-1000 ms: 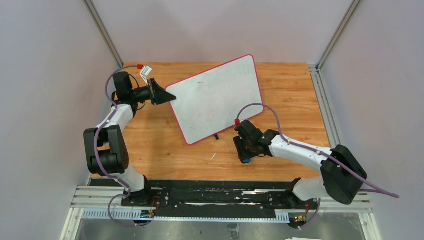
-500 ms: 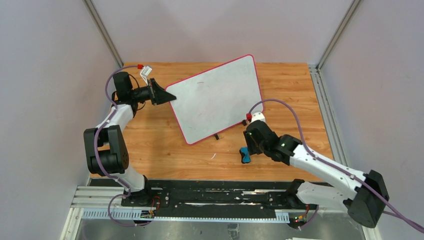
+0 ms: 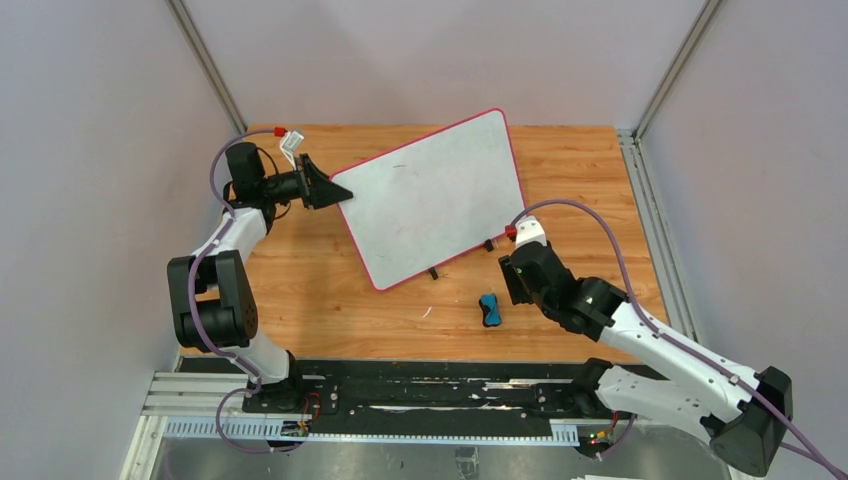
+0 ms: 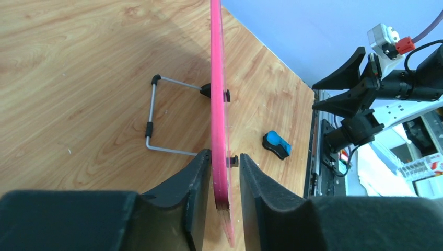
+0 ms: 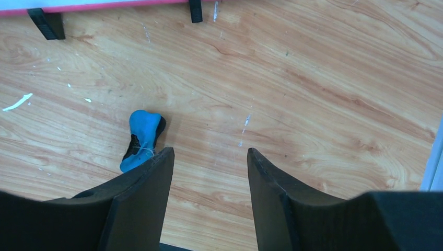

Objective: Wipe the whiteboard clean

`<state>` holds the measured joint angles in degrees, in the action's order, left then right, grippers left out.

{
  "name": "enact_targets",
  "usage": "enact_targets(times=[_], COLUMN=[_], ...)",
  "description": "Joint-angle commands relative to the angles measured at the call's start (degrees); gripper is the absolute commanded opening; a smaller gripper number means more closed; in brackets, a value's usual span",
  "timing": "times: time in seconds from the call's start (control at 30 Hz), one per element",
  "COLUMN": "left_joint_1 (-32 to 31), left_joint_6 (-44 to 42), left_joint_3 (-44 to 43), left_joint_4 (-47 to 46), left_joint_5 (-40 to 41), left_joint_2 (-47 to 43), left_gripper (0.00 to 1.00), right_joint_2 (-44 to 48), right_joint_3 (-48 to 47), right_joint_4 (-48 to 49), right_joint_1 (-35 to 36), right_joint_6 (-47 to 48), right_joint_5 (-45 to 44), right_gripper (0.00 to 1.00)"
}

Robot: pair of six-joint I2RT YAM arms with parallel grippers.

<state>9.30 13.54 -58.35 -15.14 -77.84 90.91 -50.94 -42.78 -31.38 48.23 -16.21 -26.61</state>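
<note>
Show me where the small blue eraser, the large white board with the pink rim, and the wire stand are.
small blue eraser (image 3: pixel 490 310): top view, its middle.
large white board with pink rim (image 3: pixel 435 195): top view, face centre.
wire stand (image 4: pixel 150 124): left wrist view, its upright bar.

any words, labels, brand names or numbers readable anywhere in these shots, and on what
None can be read.
The whiteboard: blank apart from a tiny faint mark, no letters.
The blue eraser: no print visible.
The left gripper and right gripper: plain black fingers, no markings.
The wooden table: only scuffs.
</note>
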Motion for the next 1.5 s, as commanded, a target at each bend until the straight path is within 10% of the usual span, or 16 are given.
enact_targets(times=[0.0, 0.47, 0.53, 0.6, 0.7, 1.2, 1.47], left_joint_1=[0.1, 5.0, 7.4, 6.0, 6.6, 9.3, 9.6], left_joint_6=[0.0, -1.9, -11.5, -39.6, -47.8, -45.6, -29.1], left_joint_3=[-1.9, -2.7, -6.2, -16.4, -18.7, -5.1, 14.6], left_joint_4=[-1.5, 0.1, 11.8, 48.1, 56.3, 47.6, 16.7], left_joint_5=[-0.6, 3.5, 7.7, 20.2, 22.3, 26.2, 50.3], left_joint_2=[-0.6, -0.9, -1.2, -0.4, -0.5, -11.5, -18.9], left_gripper=[0.34, 0.67, 0.7, 0.72, 0.73, 0.76, 0.76], right_joint_2=[-1.2, 1.3, 1.5, 1.5, 1.5, 0.4, -0.6], right_joint_3=[0.1, -0.1, -0.1, -0.1, 0.2, -1.0, 5.5], right_joint_4=[-1.4, -2.9, -3.1, -3.3, -3.0, -5.3, 7.3], right_joint_1=[0.0, -0.4, -0.6, -0.7, -1.1, -4.6, -32.4], right_joint_6=[0.7, 1.3, 1.0, 0.8, 0.6, -2.7, 1.4], right_joint_5=[-2.0, -4.4, -4.4, -4.6, -5.0, -11.8, 5.6], right_gripper=[0.55, 0.55, 0.55, 0.55, 0.55, 0.56, 0.57])
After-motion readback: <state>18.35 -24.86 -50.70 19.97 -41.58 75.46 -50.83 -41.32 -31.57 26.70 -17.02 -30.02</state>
